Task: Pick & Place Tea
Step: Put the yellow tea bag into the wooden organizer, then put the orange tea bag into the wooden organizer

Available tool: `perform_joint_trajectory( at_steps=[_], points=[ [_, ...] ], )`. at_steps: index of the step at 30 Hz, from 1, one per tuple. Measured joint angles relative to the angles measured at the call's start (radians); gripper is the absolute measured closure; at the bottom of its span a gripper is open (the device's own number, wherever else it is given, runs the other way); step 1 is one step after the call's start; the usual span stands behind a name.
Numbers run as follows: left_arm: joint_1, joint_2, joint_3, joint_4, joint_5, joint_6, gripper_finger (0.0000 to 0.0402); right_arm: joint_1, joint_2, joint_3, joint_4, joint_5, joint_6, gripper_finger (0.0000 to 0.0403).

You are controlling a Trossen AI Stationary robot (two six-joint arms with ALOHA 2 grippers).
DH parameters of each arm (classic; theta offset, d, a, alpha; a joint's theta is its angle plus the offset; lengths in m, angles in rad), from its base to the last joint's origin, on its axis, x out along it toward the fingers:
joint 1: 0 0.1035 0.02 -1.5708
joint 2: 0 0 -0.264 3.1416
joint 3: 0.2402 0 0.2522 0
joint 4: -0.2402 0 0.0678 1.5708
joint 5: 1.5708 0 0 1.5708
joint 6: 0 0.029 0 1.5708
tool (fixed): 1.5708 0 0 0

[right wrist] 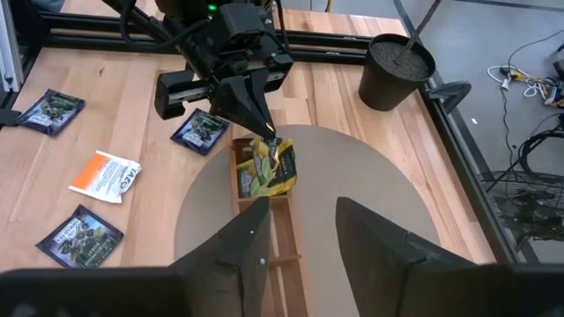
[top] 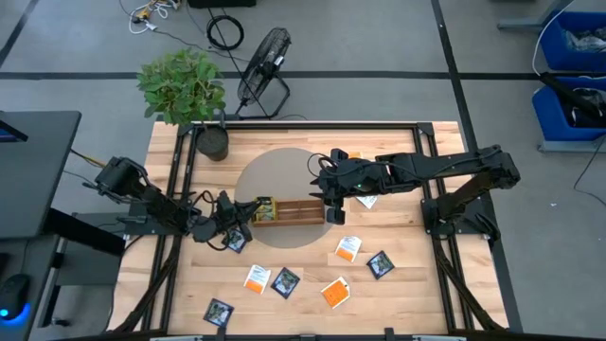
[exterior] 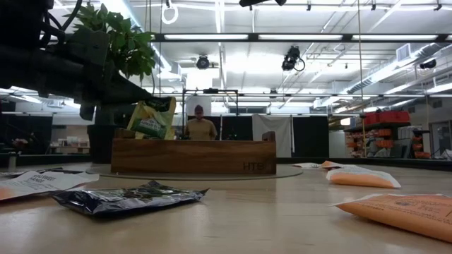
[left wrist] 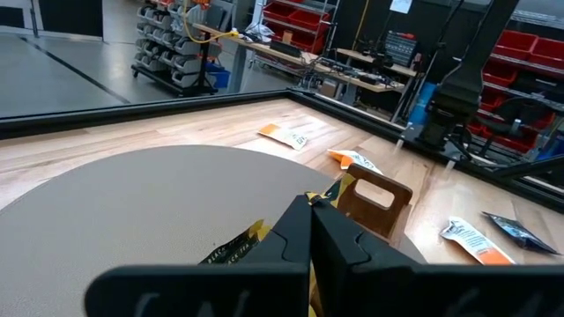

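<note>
From above, the left gripper (top: 248,212) sat at the nine o'clock end of the wooden tray (top: 294,212), clamped on a yellow-green sachet (top: 262,207); the right gripper (top: 331,206) hovered at its three o'clock end. At table level, the sachet (exterior: 152,118) hung over the tray (exterior: 192,155). The right wrist view showed the right gripper's fingers (right wrist: 236,248) spread apart and the sachet (right wrist: 270,167) pinched above the tray's end compartment.

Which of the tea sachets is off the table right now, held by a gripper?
The yellow-green sachet, pinched in the left gripper over the wooden tray's end. The navy and orange sachets all lie flat on the table.
</note>
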Motion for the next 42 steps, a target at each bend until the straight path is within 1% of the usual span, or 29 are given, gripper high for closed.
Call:
perform_joint_trajectory(
  at_steps=[7, 16, 20, 27, 30, 33, 37, 42],
  points=[
    [0.0, 0.0, 0.0, 0.0, 0.001, 0.0, 0.0396, 0.0, 0.0, 0.0, 0.0, 0.0, 0.0, 0.0263],
    [0.0, 0.0, 0.0, -0.001, 0.001, -0.006, 0.0341, 0.0, 0.0, 0.0, 0.0, 0.0, 0.002, 0.0263],
    [0.0, 0.0, 0.0, -0.001, 0.001, -0.006, 0.0323, 0.0, 0.0, 0.0, 0.0, 0.0, 0.003, 0.0263],
    [0.0, 0.0, 0.0, 0.002, 0.001, 0.009, 0.0309, 0.0, 0.0, 0.0, -0.001, -0.001, 0.003, 0.0263],
    [0.0, -0.003, 0.0, 0.055, 0.02, 0.057, 0.031, 0.004, 0.0, 0.0, -0.013, -0.001, 0.004, 0.0263],
    [0.0, -0.003, 0.005, 0.123, 0.067, 0.139, 0.0311, 0.017, 0.0, 0.0, -0.061, -0.001, 0.027, 0.0263],
    [0.001, -0.02, 0.045, 0.121, 0.101, 0.225, 0.0312, 0.039, 0.0, 0.001, -0.176, 0.014, 0.093, 0.0263],
    [0.035, -0.058, 0.107, 0.033, 0.208, 0.244, 0.0312, 0.068, 0.0, 0.001, -0.401, 0.152, 0.218, 0.0263]
  ],
)
